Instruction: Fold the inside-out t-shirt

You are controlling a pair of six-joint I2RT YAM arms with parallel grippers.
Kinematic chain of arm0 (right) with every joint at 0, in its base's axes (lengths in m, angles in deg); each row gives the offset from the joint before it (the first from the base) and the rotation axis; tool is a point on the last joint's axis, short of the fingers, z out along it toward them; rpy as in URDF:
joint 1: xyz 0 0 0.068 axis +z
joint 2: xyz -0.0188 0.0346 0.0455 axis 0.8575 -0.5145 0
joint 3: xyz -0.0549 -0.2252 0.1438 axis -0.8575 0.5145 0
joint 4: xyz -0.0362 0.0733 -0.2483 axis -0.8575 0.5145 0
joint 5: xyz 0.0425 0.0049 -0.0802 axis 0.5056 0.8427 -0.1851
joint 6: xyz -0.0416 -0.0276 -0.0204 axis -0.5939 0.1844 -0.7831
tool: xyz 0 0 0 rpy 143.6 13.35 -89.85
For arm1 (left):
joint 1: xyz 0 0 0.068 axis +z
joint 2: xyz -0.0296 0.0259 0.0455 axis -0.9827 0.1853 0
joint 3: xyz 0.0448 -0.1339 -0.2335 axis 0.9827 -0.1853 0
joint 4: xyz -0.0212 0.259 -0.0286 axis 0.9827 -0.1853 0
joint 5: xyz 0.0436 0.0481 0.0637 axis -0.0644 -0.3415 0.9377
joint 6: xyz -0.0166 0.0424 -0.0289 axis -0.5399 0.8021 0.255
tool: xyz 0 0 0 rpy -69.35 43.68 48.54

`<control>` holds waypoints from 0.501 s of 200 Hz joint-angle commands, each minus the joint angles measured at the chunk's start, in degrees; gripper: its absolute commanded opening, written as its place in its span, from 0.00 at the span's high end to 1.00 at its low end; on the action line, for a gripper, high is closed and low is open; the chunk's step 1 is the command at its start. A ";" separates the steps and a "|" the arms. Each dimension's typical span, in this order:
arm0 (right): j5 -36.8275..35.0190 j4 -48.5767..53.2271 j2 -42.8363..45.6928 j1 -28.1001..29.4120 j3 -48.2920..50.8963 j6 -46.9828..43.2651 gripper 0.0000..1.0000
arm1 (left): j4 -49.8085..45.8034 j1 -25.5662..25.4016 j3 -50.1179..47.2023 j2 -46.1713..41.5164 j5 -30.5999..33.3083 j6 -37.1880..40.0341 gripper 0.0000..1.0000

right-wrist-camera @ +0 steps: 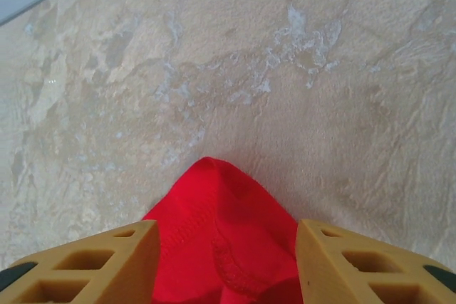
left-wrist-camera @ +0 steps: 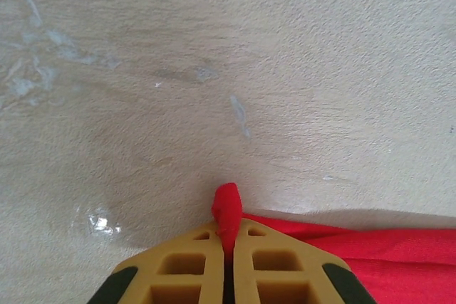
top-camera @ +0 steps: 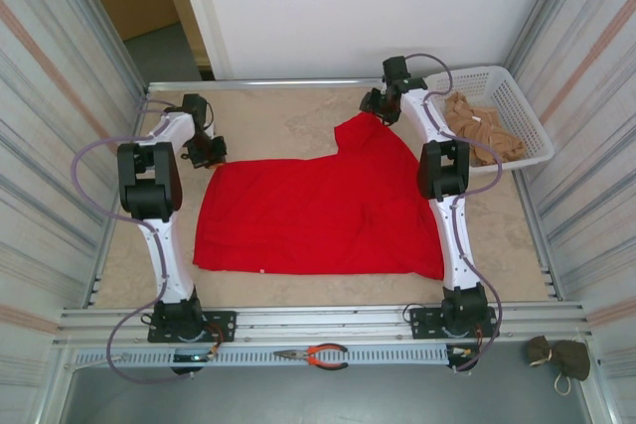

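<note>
The red t-shirt (top-camera: 318, 215), likely limp and light, is lying spread on the surface (top-camera: 268, 111) beside the basket (top-camera: 497, 71), the left end effector (left-wrist-camera: 228, 236) pinching a corner away from the basket while the right end effector (right-wrist-camera: 226, 247) is standing spread around a bunched sleeve nearer it.

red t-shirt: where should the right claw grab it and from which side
Grip the far right corner of the t-shirt, where the cloth narrows to a point. Probably best to come down from above, as the right claw hangs: its open jaws straddle that point, which looks thin enough to pinch.
</note>
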 commanded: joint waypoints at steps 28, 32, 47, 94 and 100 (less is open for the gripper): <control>2.46 -1.04 -2.09 -0.81 -2.93 1.80 0.71 | -0.01 0.75 -1.26 -1.91 -1.30 0.07 0.93; 2.66 -1.07 -2.14 -0.89 -2.93 1.93 0.74 | 0.02 0.75 -1.32 -1.89 -1.43 0.13 0.93; 3.14 -1.09 -2.07 -1.12 -2.91 2.23 0.88 | 0.02 0.97 -1.33 -2.10 -1.56 0.01 0.93; 2.40 0.46 0.30 -1.95 -2.85 2.09 1.00 | 0.53 1.40 -1.42 -2.75 -2.36 -0.14 0.99; 1.98 0.67 1.14 -2.02 -2.68 1.97 1.00 | 0.64 1.52 -1.42 -2.88 -2.60 -0.10 1.00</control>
